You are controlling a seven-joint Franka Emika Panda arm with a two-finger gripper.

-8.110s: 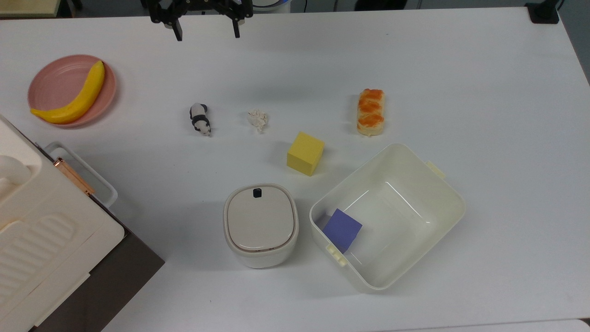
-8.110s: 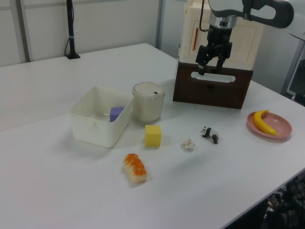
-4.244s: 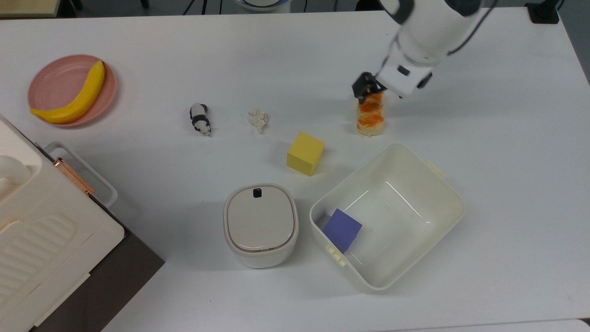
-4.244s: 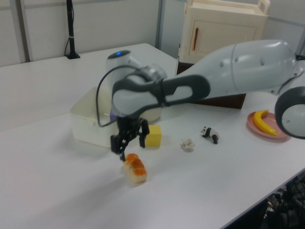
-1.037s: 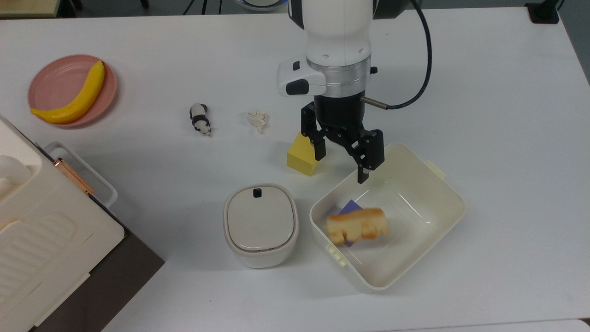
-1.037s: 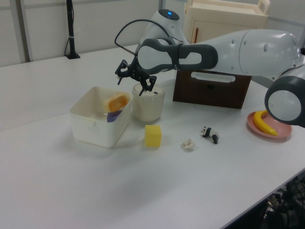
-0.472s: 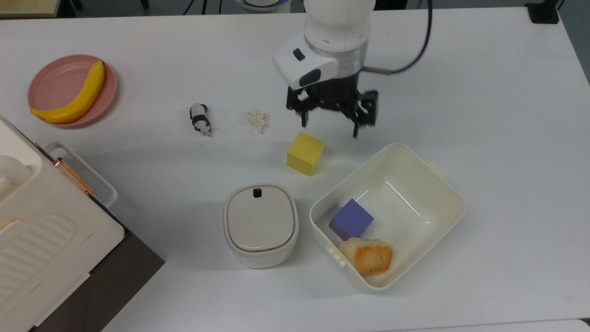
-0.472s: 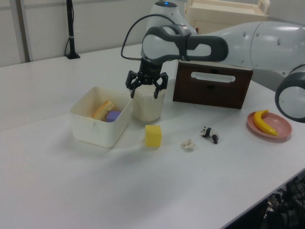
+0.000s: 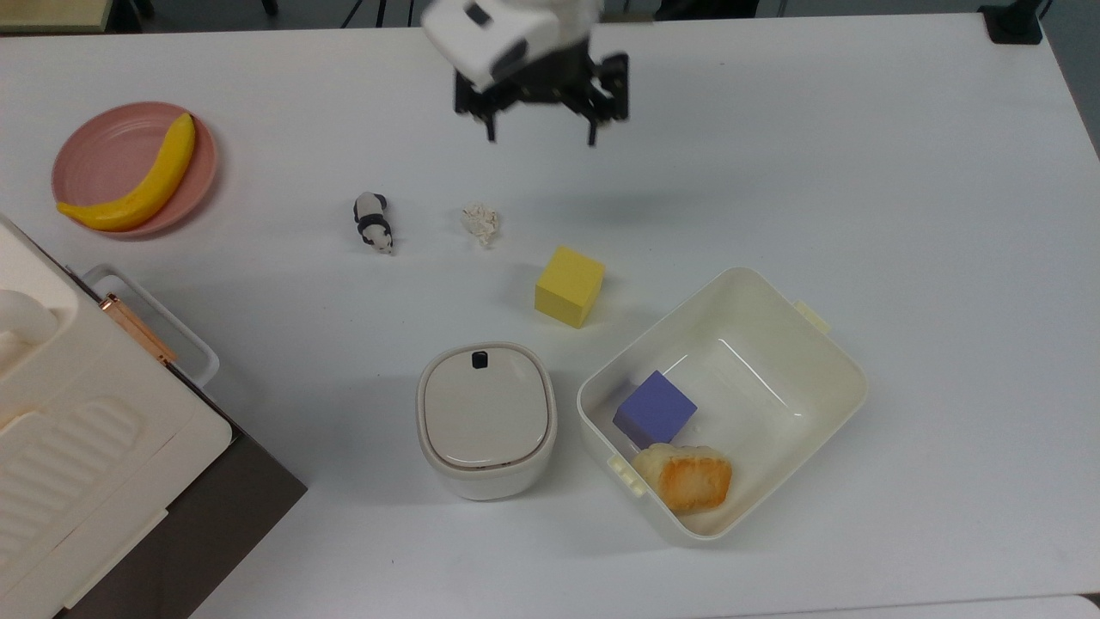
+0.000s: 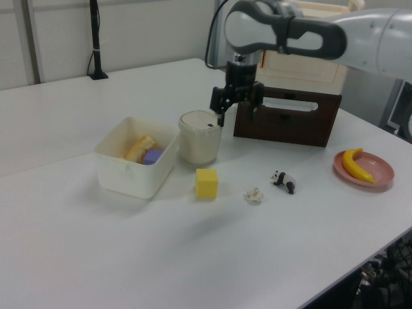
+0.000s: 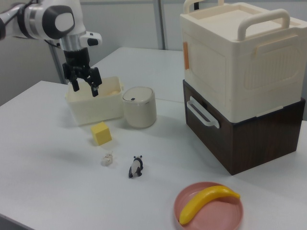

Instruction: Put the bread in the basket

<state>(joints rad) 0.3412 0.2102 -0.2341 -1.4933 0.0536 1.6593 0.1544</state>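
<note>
Withdrawn, hand (image 9: 540, 131) hangs well apart from bread (image 9: 685, 478).

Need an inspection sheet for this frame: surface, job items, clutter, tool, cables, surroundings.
Surface: white table, no spills seen.
Job's things: bread lies inside the basket, beside a purple cube.
Clutter: yellow cube, paper ball, panda figure, lidded white container, banana on a pink plate.
Tool: tool open, holding nothing, raised above the table, away from the basket.
Cables: nothing seen on the table.
Surroundings: cream case stacked on a brown drawer box; black clamp post at the table's far edge.
</note>
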